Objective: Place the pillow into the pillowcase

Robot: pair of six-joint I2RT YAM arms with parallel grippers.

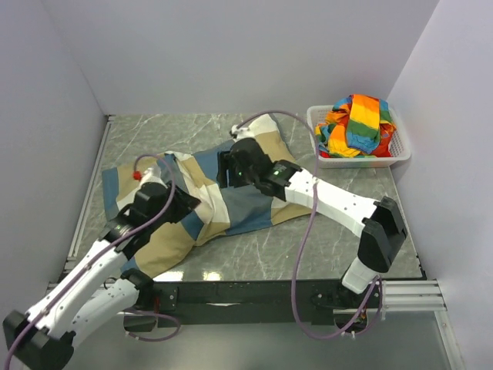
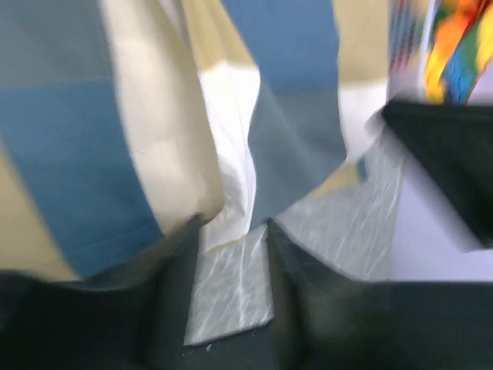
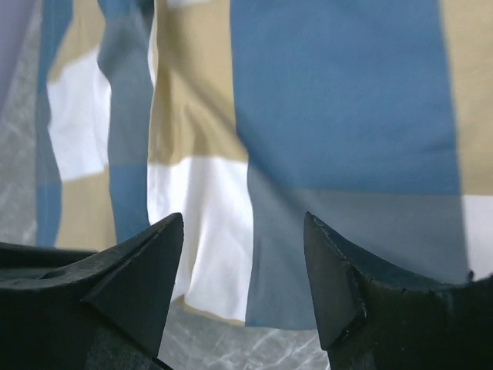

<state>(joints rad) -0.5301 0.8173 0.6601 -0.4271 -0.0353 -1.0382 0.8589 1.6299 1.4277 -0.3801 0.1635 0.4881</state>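
Note:
The pillowcase, in blocks of blue, tan and off-white, lies rumpled across the middle of the table. The pillow is hidden; I see no bare cream pillow in any view. My left gripper is open at the case's left half. In the blurred left wrist view its fingers straddle a white edge of the pillowcase on the table. My right gripper is open and hovers over the middle of the case. In the right wrist view its fingertips are spread above the pillowcase, holding nothing.
A white basket at the back right holds a rainbow-striped cloth. White walls close in the grey marble table on three sides. A black rail runs along the near edge.

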